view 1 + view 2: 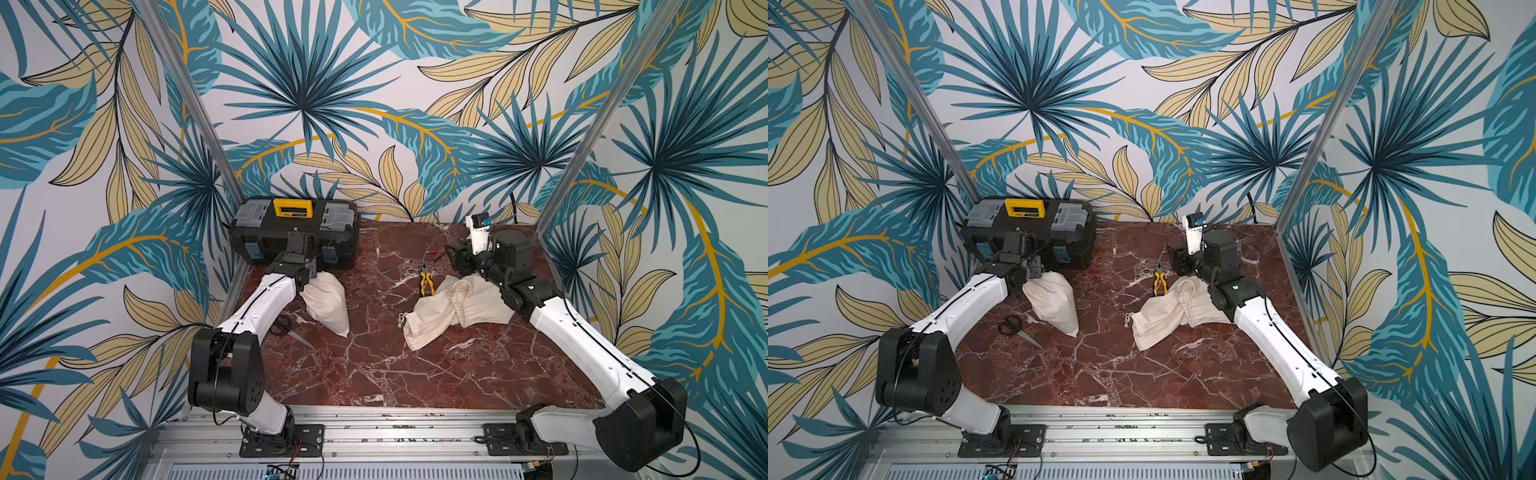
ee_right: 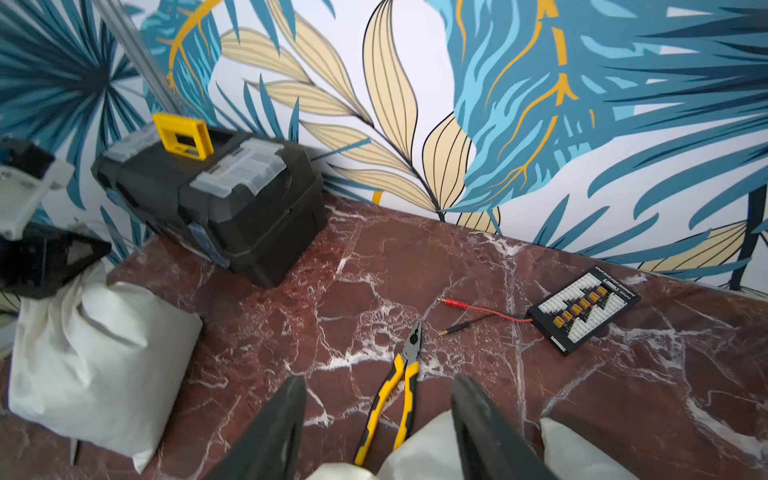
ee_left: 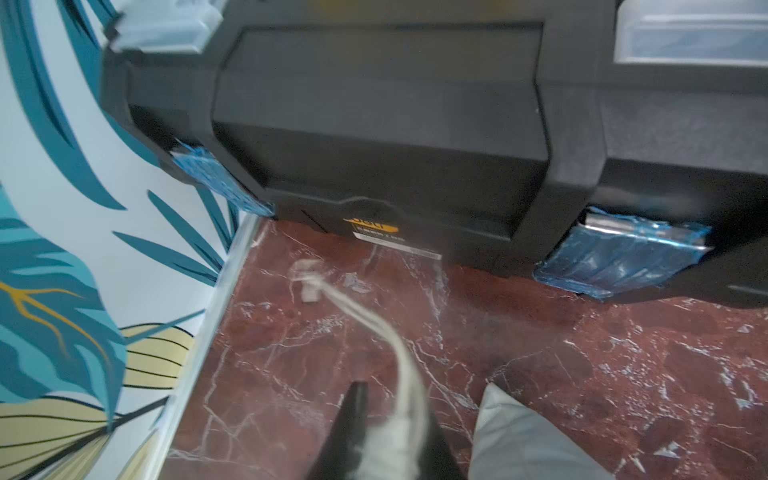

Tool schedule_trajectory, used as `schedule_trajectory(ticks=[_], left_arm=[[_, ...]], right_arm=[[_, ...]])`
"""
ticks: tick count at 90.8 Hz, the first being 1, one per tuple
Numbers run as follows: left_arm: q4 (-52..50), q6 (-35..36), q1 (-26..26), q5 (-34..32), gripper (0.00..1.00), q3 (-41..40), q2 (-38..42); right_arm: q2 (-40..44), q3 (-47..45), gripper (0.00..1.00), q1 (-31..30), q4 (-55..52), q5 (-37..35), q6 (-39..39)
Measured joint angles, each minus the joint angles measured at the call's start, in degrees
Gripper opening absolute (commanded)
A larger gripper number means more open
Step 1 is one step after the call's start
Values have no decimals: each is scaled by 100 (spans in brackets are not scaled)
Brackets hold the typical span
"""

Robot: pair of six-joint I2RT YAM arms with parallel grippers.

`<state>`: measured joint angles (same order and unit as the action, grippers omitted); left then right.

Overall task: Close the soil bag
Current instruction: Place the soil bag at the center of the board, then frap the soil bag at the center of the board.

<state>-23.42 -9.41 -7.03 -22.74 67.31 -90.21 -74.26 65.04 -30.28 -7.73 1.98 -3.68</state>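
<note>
**A:** What takes up the most room?

**B:** The red marble table [image 1: 415, 374]. In its far left corner stands a black toolbox [image 1: 295, 232] with a yellow handle and its lid down.

**A:** And the soil bag?

**B:** The soil bag [image 1: 328, 303] sits full on the left side of the table, just in front of the toolbox. Its neck is gathered up under the left gripper [image 3: 395, 415].

**A:** Any other cloth?

**B:** Some empty bags [image 1: 453, 311] lie flat and overlapping on the right side, partly under the right arm.

**A:** How do the fingers stand?

**B:** The right gripper [image 2: 379, 380] has its fingers spread wide with nothing between them, above the edge of the empty bags. The left one is harder. The bag's cord [image 3: 374, 320] runs between its fingers, knotted end toward the toolbox, but the wrist view is smeared. I cannot tell whether they pinch it.

**A:** Small things?

**B:** A connector board [image 2: 582, 309] with a red and a black lead lies near the back wall. Yellow-handled pliers [image 2: 409, 345] are just beside the empty bags. Scissors [image 1: 289, 328] lie near the soil bag, beside the left arm.
</note>
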Motion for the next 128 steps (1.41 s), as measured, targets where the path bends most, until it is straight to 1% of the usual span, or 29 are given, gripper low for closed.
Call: schedule_trajectory(ticks=[5, 8, 11, 14, 17, 27, 31, 37, 44, 55, 58, 61, 68, 71, 80, 83, 93, 106, 115, 128], left_arm=[[-22, -9, -28, 136, 53, -15, -114], [-11, -33, -44, 227, 60, -59, -142], [-4, -37, -52, 308, 70, -129, -136], [2, -72, -68, 389, 76, -223, -79], [11, -101, -83, 459, 80, -326, 17], [44, -151, -140, 695, 87, -680, 621], [46, -153, -177, 820, 91, -826, 1012], [138, -181, -269, 1032, 96, -1001, 1611], [293, -219, -463, 1239, 100, -1156, 2251], [468, -293, -774, 1515, 100, -1329, 2879], [479, -308, -850, 1585, 100, -1377, 2994], [479, -321, -905, 1639, 100, -1427, 3073], [476, -358, -1023, 1753, 100, -1569, 3224], [476, -376, -1067, 1790, 100, -1620, 3263], [501, -404, -1215, 1915, 100, -1733, 3331], [560, -404, -1287, 1956, 100, -1777, 3342], [874, -387, -1602, 2114, 100, -1954, 3348], [1497, -354, -2065, 2450, 100, -2227, 3213], [1963, -275, -2389, 2693, 100, -2256, 2813], [2457, -122, -2804, 2949, 100, -2114, 2015]], right_arm=[[-2, -9, 69, -212, -293, -151, 103], [-2, -17, 70, -339, -442, -236, 164], [-13, -26, 73, -494, -599, -348, 238], [-42, -33, 75, -669, -748, -444, 317], [-96, -35, 77, -857, -885, -555, 387], [-417, -61, 87, -1440, -1187, -811, 623], [-610, -87, 92, -1665, -1270, -903, 713], [-922, -116, 95, -1965, -1338, -994, 848], [-1333, -118, 97, -2227, -1386, -1056, 997], [-1912, -94, 97, -2402, -1438, -1130, 1165], [-2026, -94, 94, -2417, -1451, -1145, 1191], [-2135, -94, 86, -2426, -1456, -1182, 1224], [-2286, -94, 49, -2435, -1449, -1333, 1287], [-2310, -94, 38, -2435, -1438, -1401, 1255], [-2269, -94, 11, -2396, -1316, -1578, 1213], [-2214, -94, 0, -2365, -1268, -1611, 1178], [-1762, -98, 0, -2131, -964, -1740, 885], [-844, -118, 0, -1637, -313, -1801, 452], [-494, -136, 0, -1436, 92, -1731, 160], [-452, -168, 0, -1325, 442, -1550, -114]])
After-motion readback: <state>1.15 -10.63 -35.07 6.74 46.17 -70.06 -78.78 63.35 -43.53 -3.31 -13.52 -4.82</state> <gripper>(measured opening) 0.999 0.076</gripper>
